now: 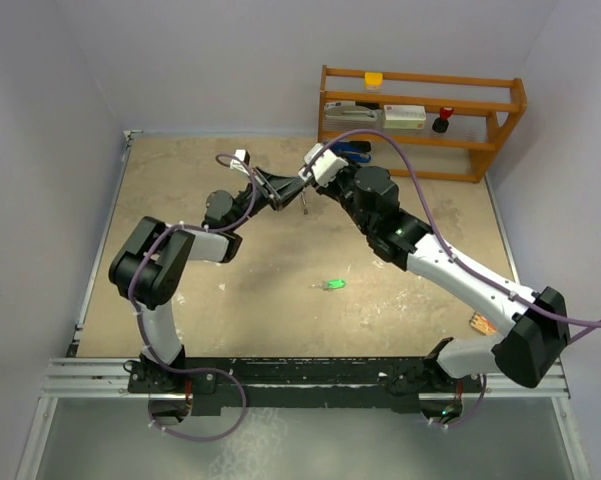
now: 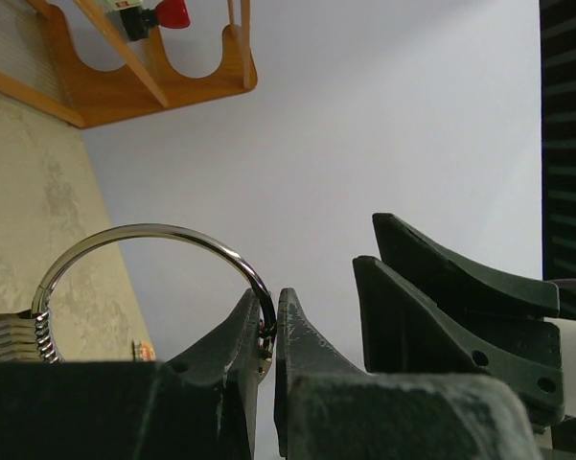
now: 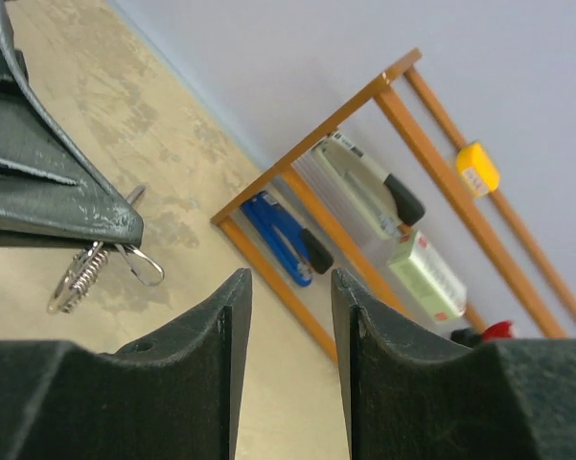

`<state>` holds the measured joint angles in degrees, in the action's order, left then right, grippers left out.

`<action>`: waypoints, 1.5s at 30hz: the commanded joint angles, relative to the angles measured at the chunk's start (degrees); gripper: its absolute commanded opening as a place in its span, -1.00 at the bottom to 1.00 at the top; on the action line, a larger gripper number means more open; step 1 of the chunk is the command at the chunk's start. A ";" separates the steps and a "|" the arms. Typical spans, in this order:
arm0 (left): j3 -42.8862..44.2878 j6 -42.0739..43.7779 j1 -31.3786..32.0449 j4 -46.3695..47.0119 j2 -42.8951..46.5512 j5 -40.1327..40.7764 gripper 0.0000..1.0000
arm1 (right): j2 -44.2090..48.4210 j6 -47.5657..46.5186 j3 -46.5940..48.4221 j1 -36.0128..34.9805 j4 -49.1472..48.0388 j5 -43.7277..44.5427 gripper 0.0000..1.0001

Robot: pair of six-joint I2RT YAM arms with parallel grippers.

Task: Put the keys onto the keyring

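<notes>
My left gripper [image 1: 290, 196] is held above the table's back middle, shut on the keyring [image 2: 163, 233]. The thin silver ring is pinched between its fingertips [image 2: 244, 331], and a small silver coiled spring hangs at the ring's far side. The keyring also shows in the right wrist view [image 3: 96, 268], hanging below the left fingers [image 3: 67, 206]. My right gripper [image 3: 289, 292] is open and empty, close beside the left gripper [image 1: 305, 180]. The green-headed key [image 1: 330, 285] lies on the table, apart from both grippers. No black-headed key is in view.
A wooden rack [image 1: 420, 120] stands at the back right with a blue stapler [image 3: 283, 240], a pale stapler [image 3: 369, 192], a yellow item [image 1: 374, 79] and a red-capped item [image 1: 444, 115]. A small orange object [image 1: 477, 323] lies by the right arm's base.
</notes>
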<state>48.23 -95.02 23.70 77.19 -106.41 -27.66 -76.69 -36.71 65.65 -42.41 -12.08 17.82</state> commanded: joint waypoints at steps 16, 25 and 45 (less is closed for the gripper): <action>2.16 -7.28 -1.96 19.85 -5.70 -4.57 -1.00 | 2.83 33.30 2.25 3.42 10.33 -3.50 -0.22; 1.89 -7.28 -2.03 20.73 -4.35 -4.92 -1.00 | 4.54 40.59 -0.74 8.25 9.01 -13.65 -0.22; 0.67 0.01 -2.07 21.38 0.21 -6.90 -1.00 | 8.49 43.39 -9.87 9.49 3.16 -14.76 -0.17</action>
<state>48.53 -99.59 22.13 86.15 -110.08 -33.52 -70.46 5.65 56.73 -33.30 -5.26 3.44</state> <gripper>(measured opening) 0.031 0.405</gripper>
